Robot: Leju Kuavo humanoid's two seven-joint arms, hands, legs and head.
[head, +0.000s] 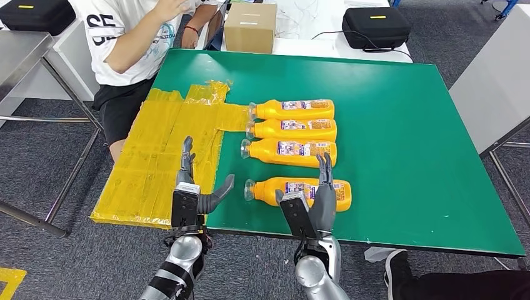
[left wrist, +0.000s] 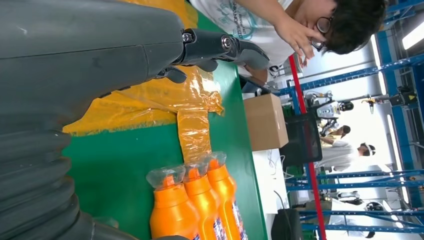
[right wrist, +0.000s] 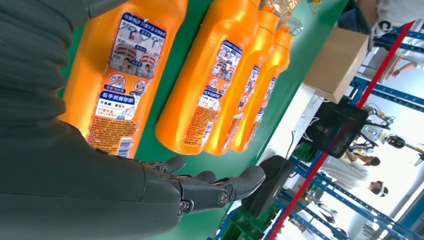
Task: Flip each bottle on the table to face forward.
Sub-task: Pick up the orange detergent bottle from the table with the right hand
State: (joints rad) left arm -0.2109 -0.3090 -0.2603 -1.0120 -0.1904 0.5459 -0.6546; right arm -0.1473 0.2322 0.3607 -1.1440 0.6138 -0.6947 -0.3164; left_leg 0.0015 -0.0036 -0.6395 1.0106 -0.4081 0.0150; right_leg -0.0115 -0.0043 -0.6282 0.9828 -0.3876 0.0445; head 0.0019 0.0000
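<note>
Bottles, four, orange plastic with clear caps, were recorded lying on their sides on the green table [head: 400, 125], caps pointed toward the robot's left and printed labels turned upward. Three were laid in a close row, side by side and touching or nearly so: the farthest bottle [head: 294, 109], the second bottle [head: 294, 129] and the third bottle [head: 290, 152]. The nearest bottle [head: 284, 189] was set apart from that row, closer to the table's near edge, its base end partly covered in the head view by the right hand [head: 324, 199]. That hand was held over or just beside the nearest bottle with fingers extended and nothing grasped; contact with the bottle could not be told. In the right wrist view the label of the nearest bottle was seen as white and blue with small pictures and a barcode. The left hand [head: 190, 187] was held above the boundary of green surface and yellow tape patch [head: 156, 162], fingers spread, thumb stuck out toward the bottles, nothing held, well clear of the caps. The tape patch, wrinkled and glossy, was noted covering the table's left portion, with a strip reaching the caps of the far bottles. A cardboard box [head: 250, 27] and a black case [head: 375, 26] were noted on a white surface beyond the table, and a seated person [head: 134, 37] in a white printed shirt at the far left corner.
</note>
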